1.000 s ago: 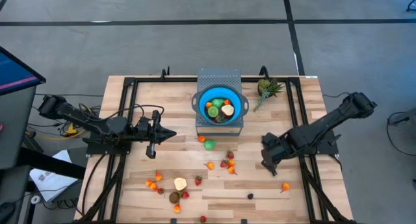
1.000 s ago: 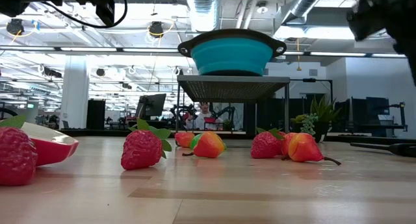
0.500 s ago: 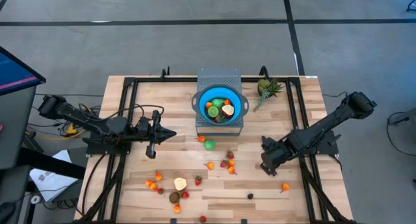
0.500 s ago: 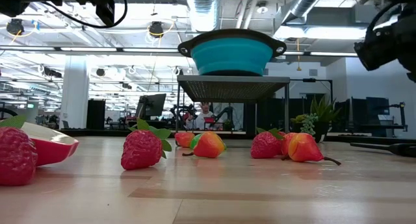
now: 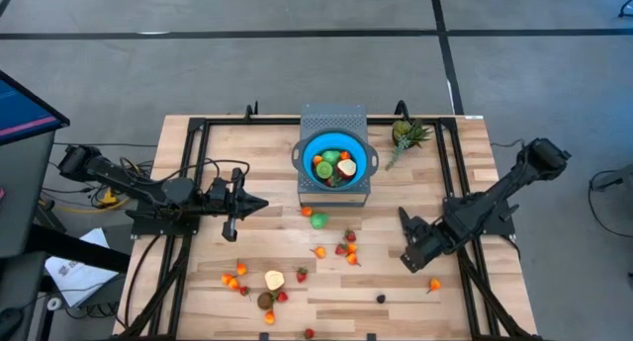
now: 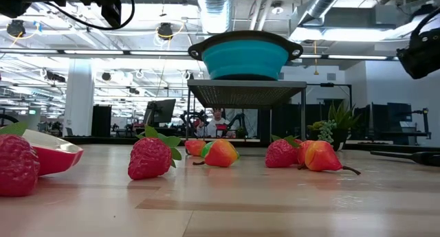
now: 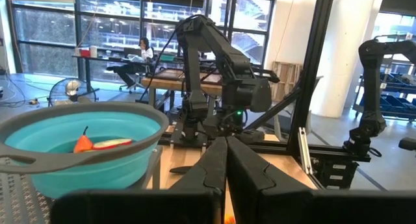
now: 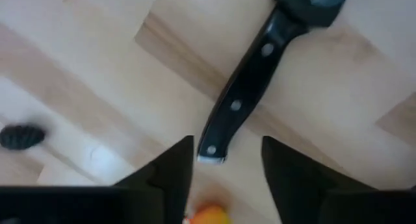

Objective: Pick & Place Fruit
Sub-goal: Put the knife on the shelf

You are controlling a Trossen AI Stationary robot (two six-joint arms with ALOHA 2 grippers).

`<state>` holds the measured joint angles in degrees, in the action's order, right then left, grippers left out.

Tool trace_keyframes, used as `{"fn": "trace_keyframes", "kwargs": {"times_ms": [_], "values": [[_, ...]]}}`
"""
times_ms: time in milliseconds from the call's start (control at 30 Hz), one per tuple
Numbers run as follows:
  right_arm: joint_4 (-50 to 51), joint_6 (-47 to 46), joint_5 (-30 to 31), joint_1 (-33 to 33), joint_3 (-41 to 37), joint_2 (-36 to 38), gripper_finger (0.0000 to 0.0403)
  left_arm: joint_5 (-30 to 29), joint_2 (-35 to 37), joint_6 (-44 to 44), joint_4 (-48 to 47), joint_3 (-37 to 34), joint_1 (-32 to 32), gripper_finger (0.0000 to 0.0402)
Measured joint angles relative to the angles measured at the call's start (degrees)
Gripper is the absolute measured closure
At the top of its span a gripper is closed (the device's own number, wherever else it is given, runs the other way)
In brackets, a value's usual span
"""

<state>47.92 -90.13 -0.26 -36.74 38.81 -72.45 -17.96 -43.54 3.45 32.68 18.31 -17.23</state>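
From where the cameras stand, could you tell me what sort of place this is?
Most likely a robotics lab in a large industrial hall: exposed ceiling ducts, other robot arms on benches behind the wooden table, and a person at a desk by tall windows.

Left arm: stretched from the table's left edge toward the middle, held well above the table and nearly level; waiting
Left gripper (image 5: 259, 206): fingers (image 7: 214, 165) pressed together into one point; nothing between them; aimed toward the table's centre
Right arm: reaching in from the right edge, elbow raised, forearm sloping down toward the table's right-centre
Right gripper (image 5: 407, 254): pointed down at the tabletop; fingers (image 8: 172, 165) parted with a clear gap between them; nothing held
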Motion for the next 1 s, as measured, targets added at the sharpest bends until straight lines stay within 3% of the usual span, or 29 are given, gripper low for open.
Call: {"fn": "trace_keyframes", "kwargs": {"times_ms": [100,233,733,1000], "values": [[0.9,-2.49,1.99,-0.39,-0.04,-0.02,0.0185,0.0,0.01,-0.01,-0.17,0.02,-0.01,0.04],[0.71,-2.91,3.31,-0.23,-0.04,-0.34,0.0179,0.0,0.01,-0.01,-0.32,0.01,-0.01,0.04],[-4.23,-2.93,3.46,-0.37,-0.02,-11.61,0.0229,0.0,0.0,-0.01,-0.58,0.0,-0.01,0.04],[-5.59,-2.93,3.37,-0.39,0.13,-12.96,0.0279,0.0,0.01,-0.01,-0.57,0.01,-0.02,0.04]]}}
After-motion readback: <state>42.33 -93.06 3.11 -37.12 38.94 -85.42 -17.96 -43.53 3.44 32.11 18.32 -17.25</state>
